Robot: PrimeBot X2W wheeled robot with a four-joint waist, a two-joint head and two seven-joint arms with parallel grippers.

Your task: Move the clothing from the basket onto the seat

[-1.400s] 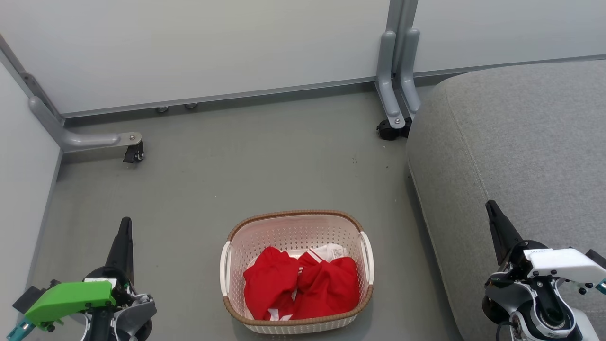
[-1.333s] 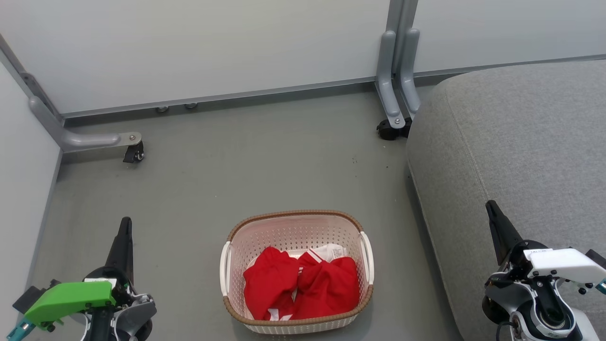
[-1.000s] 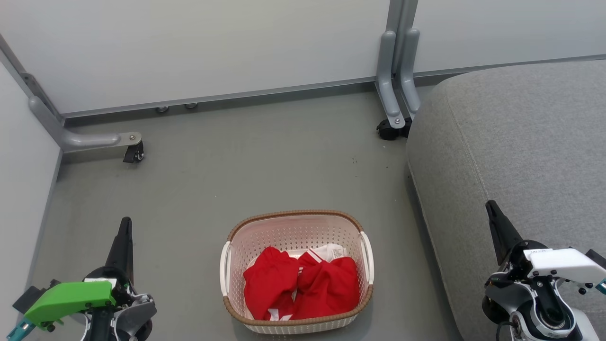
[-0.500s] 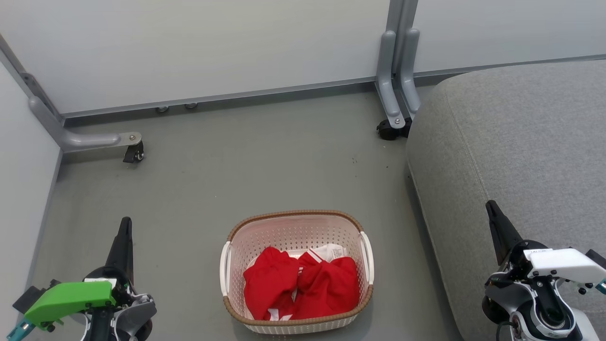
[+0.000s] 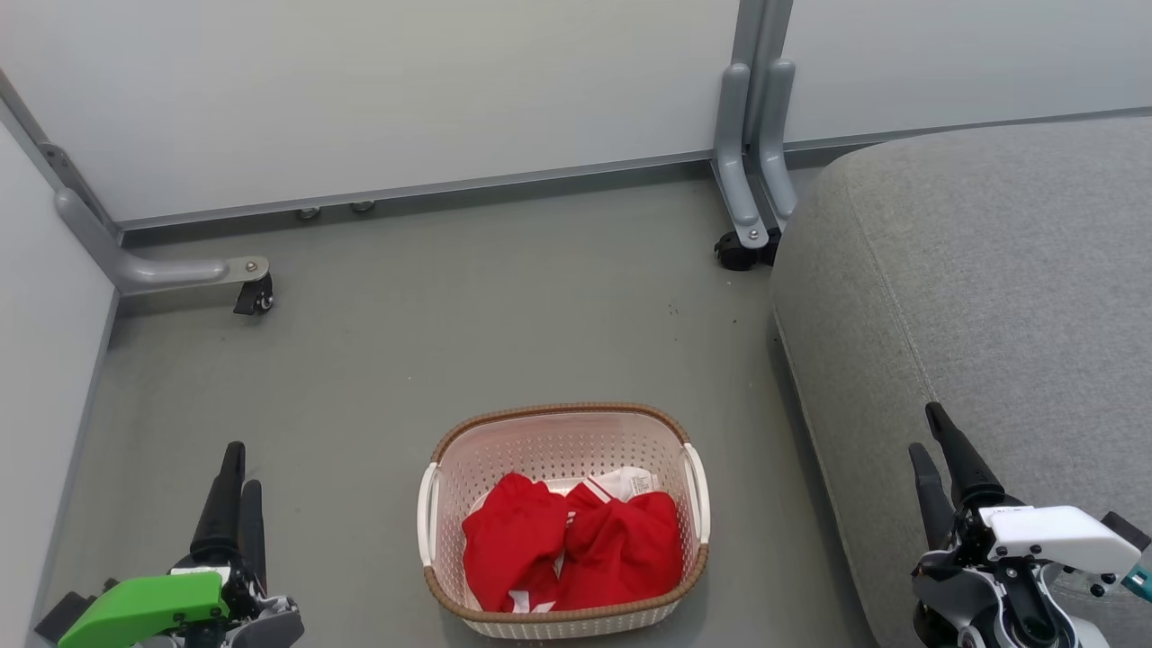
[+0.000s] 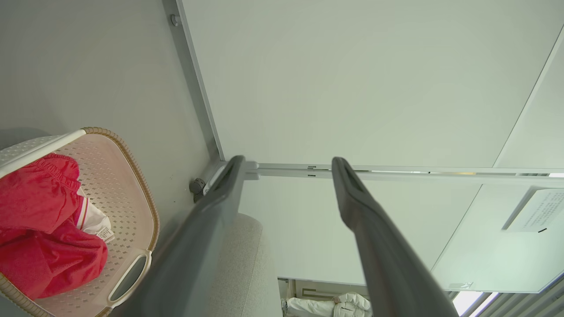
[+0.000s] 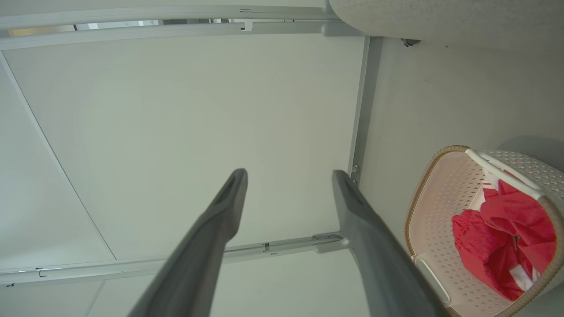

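Two red pieces of clothing [image 5: 576, 540] in basket [image 5: 558, 410] | seat [image 5: 990, 270] right of basket | left hand [image 5: 241, 472] wide | right hand [image 5: 924, 430] wide

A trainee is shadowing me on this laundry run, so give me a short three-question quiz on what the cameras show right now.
1. True or false: all the clothing lies inside the basket, and none of it is on the seat.
2. The left end effector and the right end effector are: A) both open and empty; B) both shut; C) one holding fabric.
3. On which of the robot's sides of the basket does the seat stand?
Key: 1 true; 2 A; 3 the right.
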